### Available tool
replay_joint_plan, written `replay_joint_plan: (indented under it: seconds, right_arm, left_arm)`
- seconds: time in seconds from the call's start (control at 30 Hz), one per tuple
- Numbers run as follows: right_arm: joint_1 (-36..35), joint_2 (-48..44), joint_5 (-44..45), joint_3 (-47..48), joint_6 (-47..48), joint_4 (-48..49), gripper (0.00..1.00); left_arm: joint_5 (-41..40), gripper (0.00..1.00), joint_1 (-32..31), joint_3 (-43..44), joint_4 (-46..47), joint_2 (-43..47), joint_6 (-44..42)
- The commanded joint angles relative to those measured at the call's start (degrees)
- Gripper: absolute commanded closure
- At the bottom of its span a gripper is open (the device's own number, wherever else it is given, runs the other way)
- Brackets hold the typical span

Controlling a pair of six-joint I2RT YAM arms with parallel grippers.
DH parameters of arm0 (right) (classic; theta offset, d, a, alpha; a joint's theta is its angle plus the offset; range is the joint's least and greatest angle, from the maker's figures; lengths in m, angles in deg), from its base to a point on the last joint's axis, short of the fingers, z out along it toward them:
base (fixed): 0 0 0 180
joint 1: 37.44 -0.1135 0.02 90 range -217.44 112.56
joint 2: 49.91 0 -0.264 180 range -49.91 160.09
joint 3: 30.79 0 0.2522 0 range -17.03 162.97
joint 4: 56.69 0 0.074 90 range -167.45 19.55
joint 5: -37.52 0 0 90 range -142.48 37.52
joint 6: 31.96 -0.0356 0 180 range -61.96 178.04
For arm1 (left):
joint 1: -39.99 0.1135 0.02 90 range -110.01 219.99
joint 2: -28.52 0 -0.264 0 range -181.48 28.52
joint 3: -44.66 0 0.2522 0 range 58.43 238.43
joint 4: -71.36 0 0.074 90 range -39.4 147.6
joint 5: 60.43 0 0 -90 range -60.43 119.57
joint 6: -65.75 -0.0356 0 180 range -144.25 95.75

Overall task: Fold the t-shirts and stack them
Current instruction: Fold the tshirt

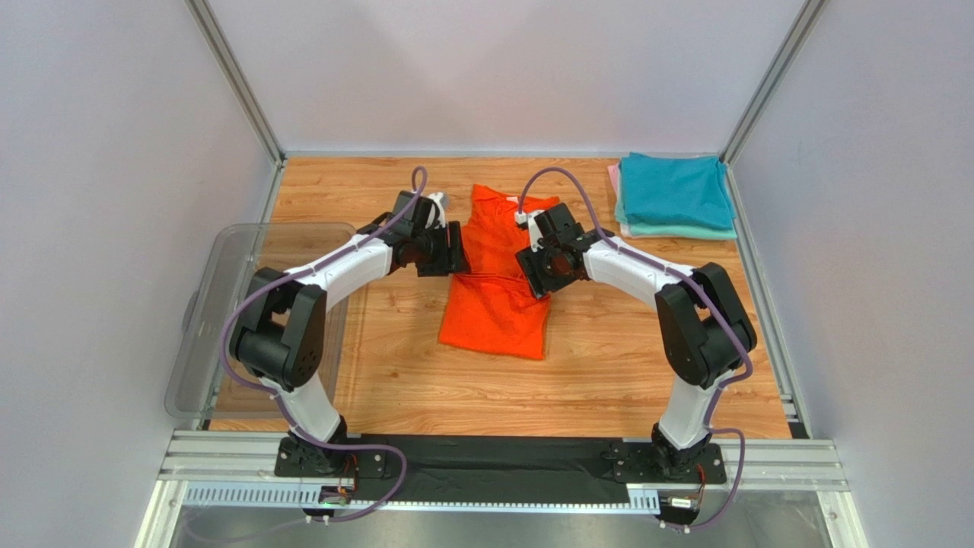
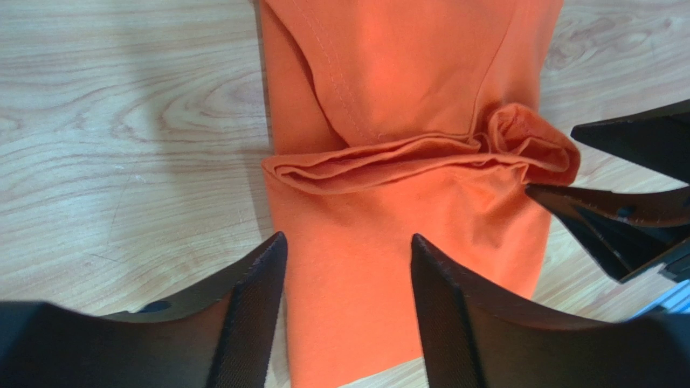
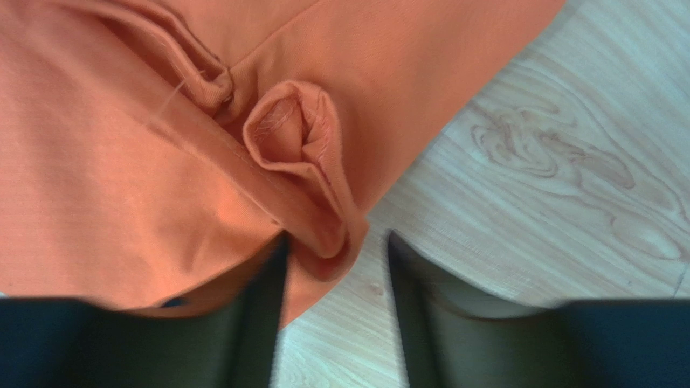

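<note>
Evidently you are mid-fold on the orange t-shirt point(image 1: 494, 299) lying in the middle of the tabletop point(image 1: 640, 365): both pairs of jaws stand spread, pinching nothing, at its crosswise ridge point(image 2: 372, 158), so next flatten that ridge, then carry it to the folded stack point(image 1: 675, 192) far right.

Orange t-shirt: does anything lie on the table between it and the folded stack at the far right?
Nothing visible does. Between the orange t-shirt and the folded stack there is only bare wooden table. The right gripper, jaws open, sits at the shirt's right edge on that side.
</note>
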Motion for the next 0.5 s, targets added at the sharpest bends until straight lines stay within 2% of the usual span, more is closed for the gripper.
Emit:
replay_joint_plan:
  seconds: [0.0,0.07,0.1,0.13,0.2,0.4,0.47]
  right_arm:
    - [0.3,-3.0,-1.9,2.1,-0.6,1.2,0.38]
    - [0.3,-6.0,-2.9,1.6,-0.9,1.0,0.31]
    - [0.3,-7.1,-3.9,1.3,-0.9,0.8,0.23]
    - [0.3,-8.1,-4.8,0.5,-2.4,0.8,0.02]
    - [0.2,-11.4,-6.9,-0.5,-3.4,0.8,0.0]
    - [0.0,-18.9,-17.5,-7.0,-8.2,5.3,0.0]
    - [-1.4,-18.7,-23.2,-8.0,-9.5,7.0,0.0]
  left_arm:
    - [-1.3,0.13,0.3,1.9,-0.4,4.1,-0.6]
    - [-1.3,0.12,0.3,1.6,-2.0,6.2,-1.0]
    - [-1.4,0.11,0.3,0.9,-2.5,8.5,-0.9]
    - [-1.6,0.1,0.3,0.3,-3.0,9.9,-0.9]
    - [-2.0,0.0,0.3,-2.5,-3.8,14.7,-0.4]
    - [-3.9,0.0,0.3,-12.9,-5.4,29.7,2.4]
    - [-3.1,0.0,0.3,-16.7,-6.4,35.4,3.6]
